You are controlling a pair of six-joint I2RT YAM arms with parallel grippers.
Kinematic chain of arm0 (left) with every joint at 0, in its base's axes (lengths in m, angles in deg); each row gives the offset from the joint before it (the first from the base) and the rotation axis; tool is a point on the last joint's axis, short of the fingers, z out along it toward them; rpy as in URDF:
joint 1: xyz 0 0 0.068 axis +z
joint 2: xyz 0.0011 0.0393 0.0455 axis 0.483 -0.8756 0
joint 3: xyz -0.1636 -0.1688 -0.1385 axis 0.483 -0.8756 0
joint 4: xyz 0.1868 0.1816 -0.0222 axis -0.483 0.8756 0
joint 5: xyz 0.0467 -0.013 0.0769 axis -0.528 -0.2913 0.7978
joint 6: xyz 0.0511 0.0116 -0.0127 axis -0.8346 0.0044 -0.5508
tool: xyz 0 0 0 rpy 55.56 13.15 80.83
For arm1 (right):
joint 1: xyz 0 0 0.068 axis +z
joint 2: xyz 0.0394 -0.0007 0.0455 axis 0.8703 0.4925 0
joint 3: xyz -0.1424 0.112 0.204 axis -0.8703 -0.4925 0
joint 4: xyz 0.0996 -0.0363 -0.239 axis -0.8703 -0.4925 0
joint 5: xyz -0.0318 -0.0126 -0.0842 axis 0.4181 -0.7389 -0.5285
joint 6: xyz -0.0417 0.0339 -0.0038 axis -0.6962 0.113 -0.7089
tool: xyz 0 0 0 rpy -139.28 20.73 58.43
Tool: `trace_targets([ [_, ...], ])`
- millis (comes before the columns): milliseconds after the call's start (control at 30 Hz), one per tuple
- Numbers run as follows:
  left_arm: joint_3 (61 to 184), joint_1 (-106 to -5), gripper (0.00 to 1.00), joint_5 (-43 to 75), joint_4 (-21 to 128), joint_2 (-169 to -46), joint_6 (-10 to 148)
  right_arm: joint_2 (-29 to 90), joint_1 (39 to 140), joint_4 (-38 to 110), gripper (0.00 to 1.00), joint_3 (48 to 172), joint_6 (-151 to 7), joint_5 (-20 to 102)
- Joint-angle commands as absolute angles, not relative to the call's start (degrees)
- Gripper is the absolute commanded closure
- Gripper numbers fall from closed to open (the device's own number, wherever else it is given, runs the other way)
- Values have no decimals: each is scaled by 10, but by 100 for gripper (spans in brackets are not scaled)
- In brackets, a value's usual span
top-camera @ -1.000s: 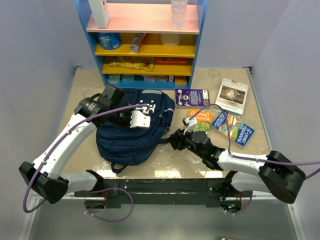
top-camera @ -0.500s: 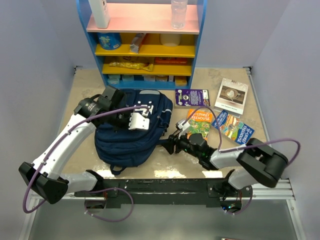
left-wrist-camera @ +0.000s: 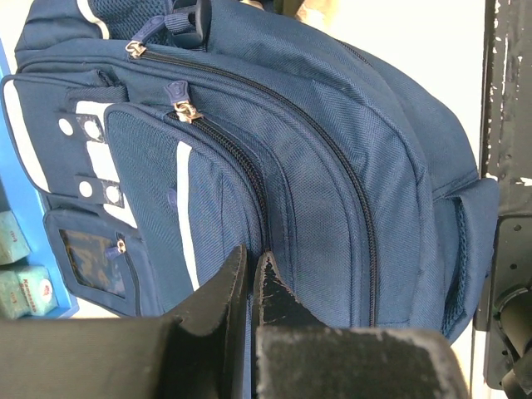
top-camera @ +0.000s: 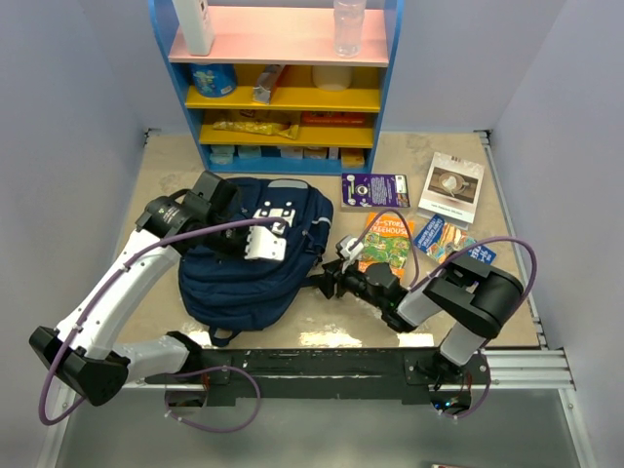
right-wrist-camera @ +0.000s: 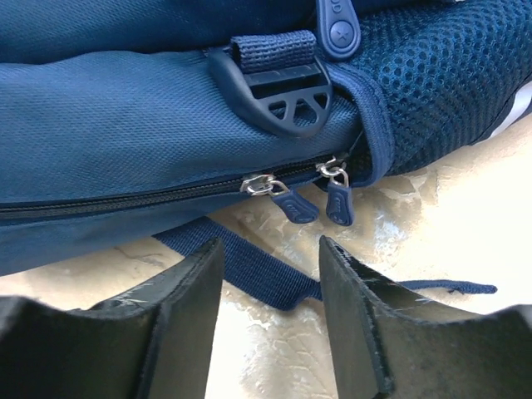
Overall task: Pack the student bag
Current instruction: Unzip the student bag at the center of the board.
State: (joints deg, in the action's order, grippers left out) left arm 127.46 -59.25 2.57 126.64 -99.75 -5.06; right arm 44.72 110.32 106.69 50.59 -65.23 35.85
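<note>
From above, the student bag (top-camera: 244, 268), navy with white label patches and a thin pale stripe, lies flat on the worktop (top-camera: 166, 185) just in front of a blue shelf unit (top-camera: 390, 58). The unit holds a clear bottle (top-camera: 348, 24), a white bottle (top-camera: 198, 24), a blue tub (top-camera: 214, 78) and packets. The left claw (top-camera: 261, 246) sits on the bag's front and the right claw (top-camera: 322, 283) is at its right edge. To the right of the bag lie a purple book (top-camera: 375, 188), a white book (top-camera: 451, 185) and an orange-green book (top-camera: 390, 239); the right arm reaches across the last. The left wrist view shows the bag's zip lines closed, and the left claw (left-wrist-camera: 252, 256) is pressed shut against the fabric; whether any cloth is pinched I cannot tell. In the right wrist view the right claw (right-wrist-camera: 270, 249) stands open with nothing held. It is just short of two zipper pulls (right-wrist-camera: 293, 206) that meet under a plastic buckle (right-wrist-camera: 278, 91), and a strap (right-wrist-camera: 241, 262) lies on the worktop between its fingers.
</note>
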Motion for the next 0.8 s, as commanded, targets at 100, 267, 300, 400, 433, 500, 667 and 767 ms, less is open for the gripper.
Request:
trace_targets([
  [100,1288,-588,100,14,1262,-973,-60,471,1103,1154,53,522,-675,359],
  [267,1282,-588,100,11,1261,-971,-61,468,1103,1156,57,526,-691,352],
  [300,1282,-588,100,10,1261,-971,-61,469,1103,1163,58,527,-693,351],
  [400,1283,-588,100,7,1260,-972,-58,473,1102,1170,59,532,-698,354],
  [433,1283,-588,100,7,1260,-972,-58,476,1103,1171,59,537,-699,356],
  [500,1285,-588,100,5,1260,-974,-57,481,1103,1173,59,540,-699,357],
  [667,1284,-588,100,-2,1261,-972,-56,498,1103,1169,61,555,-704,353],
  [767,1281,-588,100,-1,1261,-972,-57,506,1103,1163,69,563,-705,352],
])
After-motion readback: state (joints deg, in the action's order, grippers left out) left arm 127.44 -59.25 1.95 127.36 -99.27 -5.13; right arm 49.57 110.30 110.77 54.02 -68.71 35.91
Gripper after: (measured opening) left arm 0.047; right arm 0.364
